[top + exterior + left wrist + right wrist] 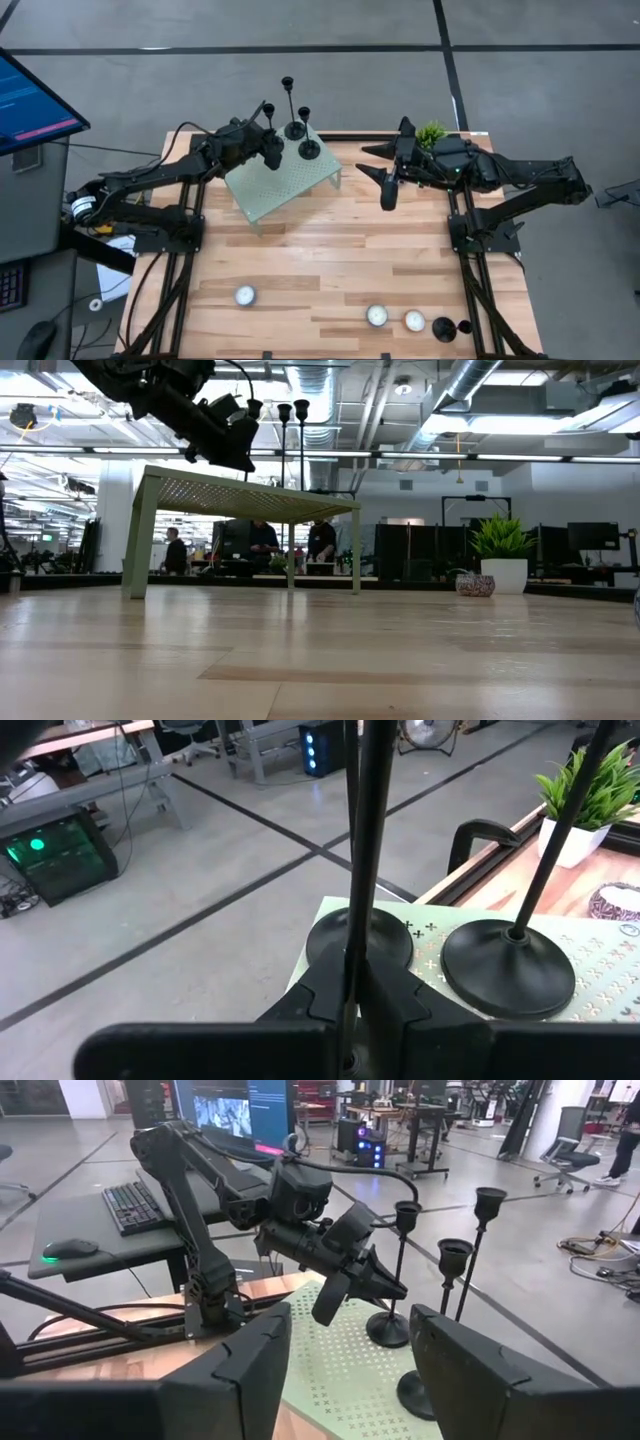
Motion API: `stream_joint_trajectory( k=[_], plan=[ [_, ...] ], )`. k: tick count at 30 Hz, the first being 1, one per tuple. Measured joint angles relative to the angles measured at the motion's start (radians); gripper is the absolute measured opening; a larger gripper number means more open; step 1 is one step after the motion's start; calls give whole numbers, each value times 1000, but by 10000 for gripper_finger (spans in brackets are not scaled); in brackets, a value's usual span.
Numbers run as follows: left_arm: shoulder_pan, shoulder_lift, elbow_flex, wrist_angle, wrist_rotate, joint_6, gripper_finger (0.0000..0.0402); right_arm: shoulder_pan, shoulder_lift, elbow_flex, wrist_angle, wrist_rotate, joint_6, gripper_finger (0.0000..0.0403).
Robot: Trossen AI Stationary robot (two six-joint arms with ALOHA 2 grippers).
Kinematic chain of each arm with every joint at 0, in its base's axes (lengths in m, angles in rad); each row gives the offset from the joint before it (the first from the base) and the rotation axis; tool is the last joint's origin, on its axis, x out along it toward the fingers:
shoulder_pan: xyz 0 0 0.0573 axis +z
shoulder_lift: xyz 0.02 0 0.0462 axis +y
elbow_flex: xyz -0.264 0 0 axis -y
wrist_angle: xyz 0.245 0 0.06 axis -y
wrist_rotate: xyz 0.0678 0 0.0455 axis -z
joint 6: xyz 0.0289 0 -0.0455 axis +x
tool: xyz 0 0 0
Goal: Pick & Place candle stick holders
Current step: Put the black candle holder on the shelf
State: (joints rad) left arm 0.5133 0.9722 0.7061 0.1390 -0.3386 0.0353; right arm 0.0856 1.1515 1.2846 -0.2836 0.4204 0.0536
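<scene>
Left gripper (268, 108): over back-left corner of pale green perforated metal stand (262, 193); fingers clamped together on thin stem of a slim black metal candle stick holder (362, 840). Left wrist view shows the pinch up close, stem between the pads; high view shows only the cup above the arm.
Stand contents: 2 more black holders upright on the green top near its back edge, a tall one (290, 105) and a shorter one (307, 132), disc bases side by side, apart. Low view shows their cups above the stand top.
4th holder (450, 327): standing upright, front-right of wooden table (330, 270), just right of tealights. High view only.
Tealights: 3 small round white candles (245, 295) (376, 315) (414, 321) along front edge.
Right gripper (378, 162): above back-right of table, fingers apart, nothing between them. Right wrist view looks across at left arm & stand.
Potted green plant (432, 132): back edge, by right arm.
Background: ppl at desks, low view only.
</scene>
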Motion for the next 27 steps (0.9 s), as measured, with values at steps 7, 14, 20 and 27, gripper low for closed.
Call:
stream_joint_trajectory(
  k=[7,14,20,27],
  plan=[
    [0,0,0,-1,0,3,29,13,0,0,0,-1,-2,191],
    [0,0,0,-2,0,4,30,13,0,0,0,-3,-1,191],
    [0,0,0,-2,0,2,49,25,0,0,0,-3,-7,190],
    [0,0,0,-2,0,5,97,45,0,0,-1,-3,-8,191]
  ],
)
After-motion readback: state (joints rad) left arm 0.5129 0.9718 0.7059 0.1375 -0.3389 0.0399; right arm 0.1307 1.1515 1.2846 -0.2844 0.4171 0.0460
